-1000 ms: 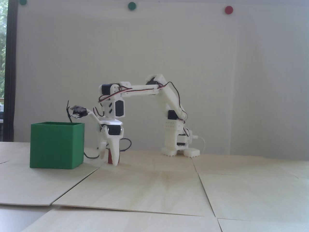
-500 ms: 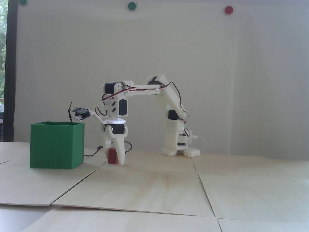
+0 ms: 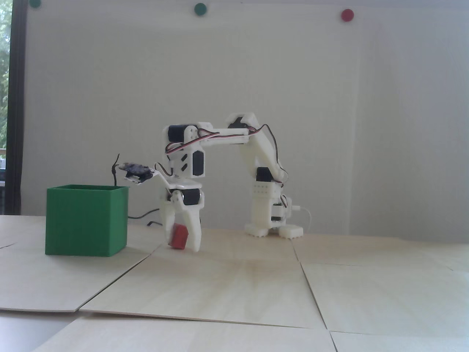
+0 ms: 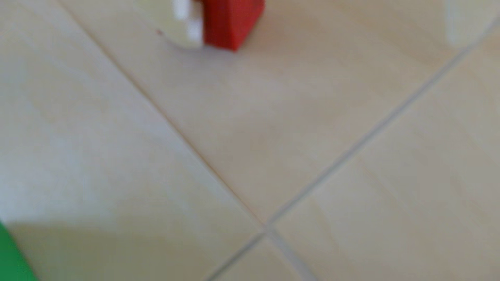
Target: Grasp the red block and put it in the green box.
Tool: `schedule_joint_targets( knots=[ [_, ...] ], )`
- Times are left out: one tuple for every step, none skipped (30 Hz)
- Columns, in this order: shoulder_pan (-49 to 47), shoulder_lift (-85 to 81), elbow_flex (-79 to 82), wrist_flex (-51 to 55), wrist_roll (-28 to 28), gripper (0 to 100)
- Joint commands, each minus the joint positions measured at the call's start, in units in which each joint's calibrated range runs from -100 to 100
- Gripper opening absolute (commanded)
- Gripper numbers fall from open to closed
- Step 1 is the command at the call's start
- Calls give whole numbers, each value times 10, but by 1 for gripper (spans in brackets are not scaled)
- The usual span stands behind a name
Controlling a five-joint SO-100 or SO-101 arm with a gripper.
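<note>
The red block (image 3: pixel 178 236) stands tilted on the wooden table, just right of the green box (image 3: pixel 86 220). My white gripper (image 3: pixel 182 245) points down over it, open, with one finger on each side of the block. In the wrist view the red block (image 4: pixel 230 21) rests against the left finger (image 4: pixel 186 27), while the right finger (image 4: pixel 468 21) stands far off with bare table between. Only a corner of the green box (image 4: pixel 10 259) shows at the bottom left of that view.
The arm's base (image 3: pixel 273 227) stands at the back right of the gripper. A black cable (image 3: pixel 144 216) lies behind the box. Seams between wooden panels (image 3: pixel 117 275) cross the table. Coloured dots (image 3: pixel 347 14) are on the wall.
The gripper has shifted to the right, away from the green box, and its fingers have spread. The red block moved right with it and now leans tilted.
</note>
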Motion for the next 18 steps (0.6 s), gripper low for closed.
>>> schedule_joint_targets(
  knots=[
    [-3,-69,-35,4,10,16],
    [-3,-69,-35,4,10,14],
    [-3,-69,-35,3,10,13],
    [-3,-69,-35,1,10,12],
    [-3,-69,-35,-1,10,12],
    [-3,-69,-35,-3,10,12],
    [-3,-70,-35,-3,10,12],
    [-4,-71,-35,-3,10,12],
    [-6,-71,-35,-3,10,12],
    [-9,-72,-39,-4,10,12],
    [-10,-72,-39,-11,10,12],
    [-14,-72,-39,-21,10,12],
    [-20,-72,-39,-33,10,12],
    [-26,-72,-39,-46,10,12],
    [-28,-72,-39,-60,10,12],
    [-32,-72,-41,-77,10,12],
    [-35,-73,-42,-87,10,12],
    [-36,-73,-42,-96,10,12]
  ],
)
